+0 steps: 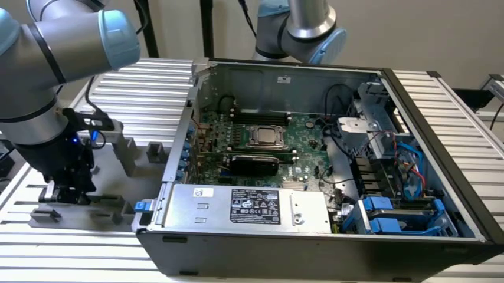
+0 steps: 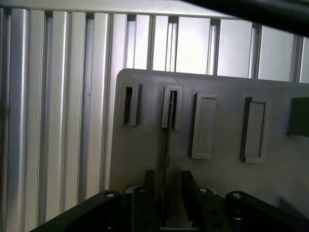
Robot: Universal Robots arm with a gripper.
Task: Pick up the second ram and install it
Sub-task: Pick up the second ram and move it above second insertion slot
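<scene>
The second ram [image 2: 167, 145] stands edge-on as a thin dark strip, its far end seated in a slotted grey holder [image 2: 172, 107] on the grey fixture plate [image 2: 140, 159]. My gripper [image 2: 165, 195] straddles the strip's near end. A black finger [image 2: 148, 193] sits on each side with a small gap to the strip, so the gripper is open. In the exterior view the gripper [image 1: 67, 191] hangs low over the fixture plate [image 1: 118, 177] at the exterior view's left, beside the open computer case [image 1: 315, 153]. The green motherboard [image 1: 303, 132] lies inside the case.
Other grey holder blocks [image 2: 203, 125] stand in a row on the plate, and one empty slot [image 2: 128, 104] lies beside the ram's. The plate rests on a ribbed aluminium table [image 2: 58, 121]. A second arm [image 1: 307, 29] stands behind the case. A silver power supply [image 1: 252, 206] fills the case's near side.
</scene>
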